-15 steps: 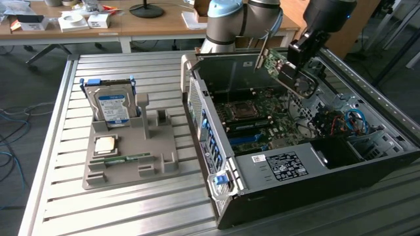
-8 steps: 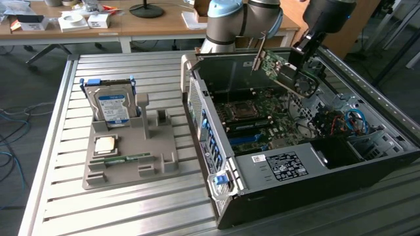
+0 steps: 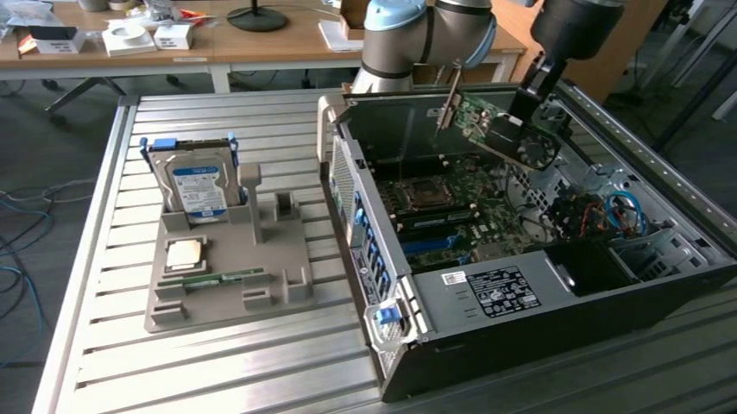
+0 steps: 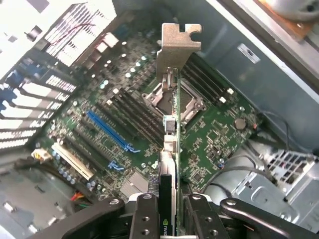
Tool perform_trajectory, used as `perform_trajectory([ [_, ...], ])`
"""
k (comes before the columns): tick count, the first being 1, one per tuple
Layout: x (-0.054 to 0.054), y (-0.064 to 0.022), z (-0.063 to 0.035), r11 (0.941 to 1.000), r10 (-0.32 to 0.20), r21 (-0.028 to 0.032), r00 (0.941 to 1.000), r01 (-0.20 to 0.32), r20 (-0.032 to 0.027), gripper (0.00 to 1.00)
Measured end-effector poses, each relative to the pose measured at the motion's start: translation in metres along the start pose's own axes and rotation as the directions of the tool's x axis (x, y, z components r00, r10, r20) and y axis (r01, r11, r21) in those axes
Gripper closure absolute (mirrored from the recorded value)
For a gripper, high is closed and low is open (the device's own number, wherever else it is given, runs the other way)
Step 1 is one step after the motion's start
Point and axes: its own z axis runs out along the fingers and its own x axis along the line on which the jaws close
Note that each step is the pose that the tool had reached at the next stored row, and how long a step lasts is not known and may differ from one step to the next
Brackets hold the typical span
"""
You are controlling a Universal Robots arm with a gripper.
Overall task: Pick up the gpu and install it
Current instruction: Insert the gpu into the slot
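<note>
Exterior view: the gpu (image 3: 498, 129) hangs tilted in the air above the open case (image 3: 541, 285), over the half of the case nearest the arm. Its silver bracket (image 3: 450, 97) points toward the case's vented rear wall. The jaws are clamped on the card near the middle of its upper edge. The motherboard (image 3: 455, 203) lies on the case floor below, with a clear gap between it and the card. Outside the case, on the surface (image 3: 103, 362), a grey holder (image 3: 230, 276) carries an upright hard drive (image 3: 198, 185).

Stage, as judged: pick-up is done and the card has been carried over the case. Seating in a slot is not yet done, and the bracket is not yet against the rear wall.

Wrist view: looks along the thin edge of the gpu (image 4: 172, 127) down into the case. The jaws stand narrow, one on each face of the card. This view adds the slot layout on the case floor, with a blue slot (image 4: 107, 130) and black slots beside it. The exterior view supplies the card's height and tilt over the case.
</note>
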Motion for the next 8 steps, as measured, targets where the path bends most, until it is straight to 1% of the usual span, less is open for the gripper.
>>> perform_trajectory([
  [2, 0.0000, -0.0001, 0.0005, 0.9993, -0.038, -0.0005, 0.9993, 0.038, -0.0031, 0.74],
  [4, 0.0000, -0.0001, 0.0009, 0.9973, -0.073, -0.0009, 0.9973, 0.073, -0.0060, 0.74],
  [6, 0.0000, -0.0001, 0.0013, 0.9939, -0.110, -0.0015, 0.9939, 0.110, -0.0091, 0.74],
  [8, 0.0000, -0.0002, 0.0017, 0.9893, -0.146, -0.0023, 0.9893, 0.146, -0.0119, 0.74],
])
